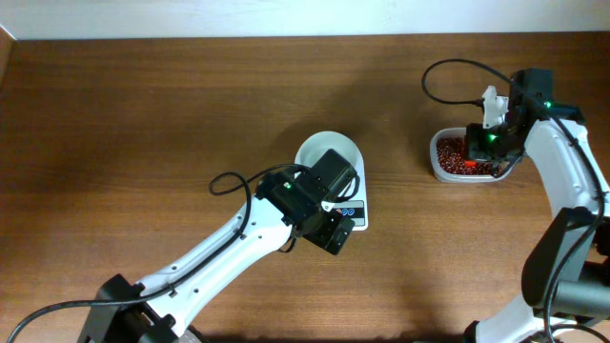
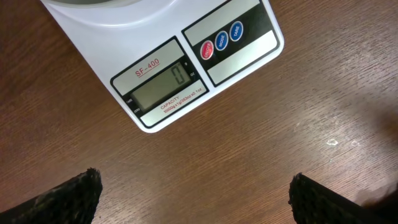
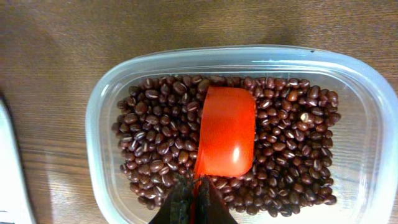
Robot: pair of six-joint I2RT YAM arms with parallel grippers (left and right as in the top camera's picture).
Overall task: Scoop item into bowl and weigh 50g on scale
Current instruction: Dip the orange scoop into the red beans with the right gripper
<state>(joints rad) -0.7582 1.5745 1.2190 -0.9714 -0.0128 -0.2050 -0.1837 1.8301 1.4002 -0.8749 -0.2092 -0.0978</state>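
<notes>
Many small reddish-brown beans [image 3: 155, 137] fill a clear plastic tub [image 3: 99, 106], also in the overhead view [image 1: 440, 164] at the right. My right gripper [image 3: 194, 199] is shut on the handle of a red scoop [image 3: 225, 132] whose cup rests on the beans, underside up. The white bowl [image 1: 324, 150] stands on the white scale [image 2: 186, 56], whose display reads 0. My left gripper [image 2: 196, 193] is open and empty over bare table just in front of the scale.
The scale has three round buttons [image 2: 221, 40] beside its display. My left arm [image 1: 219, 257] reaches in from the lower left, my right arm [image 1: 572, 181] from the right edge. A white object edge [image 3: 9, 168] shows left of the tub.
</notes>
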